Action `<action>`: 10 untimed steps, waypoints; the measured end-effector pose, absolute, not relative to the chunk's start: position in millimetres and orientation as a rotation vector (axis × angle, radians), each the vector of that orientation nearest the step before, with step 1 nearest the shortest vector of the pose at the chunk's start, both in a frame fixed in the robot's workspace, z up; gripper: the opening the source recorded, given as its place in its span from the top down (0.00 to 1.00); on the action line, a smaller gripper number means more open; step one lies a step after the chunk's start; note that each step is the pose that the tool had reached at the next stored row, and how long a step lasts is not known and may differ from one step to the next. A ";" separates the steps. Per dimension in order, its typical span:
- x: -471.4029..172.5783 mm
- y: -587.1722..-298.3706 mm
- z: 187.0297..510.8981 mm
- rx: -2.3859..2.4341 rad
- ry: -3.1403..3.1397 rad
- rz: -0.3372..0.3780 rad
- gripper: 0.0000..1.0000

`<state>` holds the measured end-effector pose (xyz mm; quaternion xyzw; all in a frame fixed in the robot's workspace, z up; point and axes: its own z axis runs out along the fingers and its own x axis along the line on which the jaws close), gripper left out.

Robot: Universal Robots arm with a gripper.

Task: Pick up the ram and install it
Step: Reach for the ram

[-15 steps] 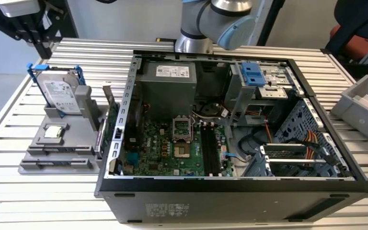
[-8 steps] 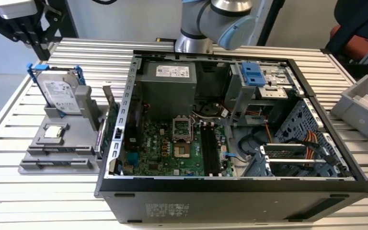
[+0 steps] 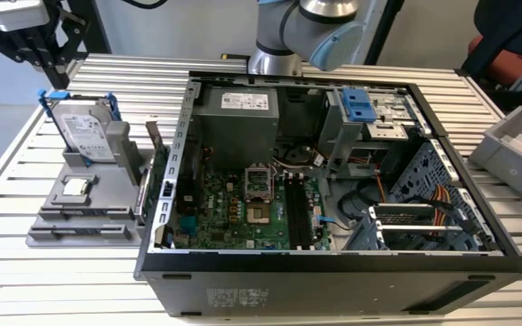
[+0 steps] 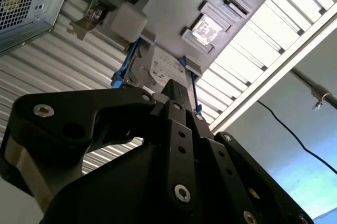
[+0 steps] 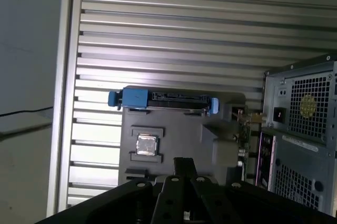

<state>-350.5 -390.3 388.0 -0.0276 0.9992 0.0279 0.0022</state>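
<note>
In the exterior view, the open computer case (image 3: 334,272) lies on the slatted table (image 3: 25,285). White labels sit on its power supply (image 3: 242,102) and on the hard drive (image 3: 89,136), but you cannot read the print. The grey holder (image 3: 98,234) stands at the exterior view's left of the case, with bare slats around it. The ram (image 3: 87,233) seems to be the thin dark strip in the holder's near slot; you cannot be sure.

In the second wrist view, the gripper (image 4: 178,93) hangs over the holder, jaws together on nothing.

In the first wrist view, the gripper tip (image 5: 184,165) lies near the silvery chip (image 5: 146,145).
</note>
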 end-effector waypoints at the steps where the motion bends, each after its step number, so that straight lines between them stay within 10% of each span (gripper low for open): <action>1: -350.5 -391.0 388.0 -0.085 3.135 0.088 1.00; 10: -350.5 -398.5 387.6 -0.077 3.135 0.087 1.00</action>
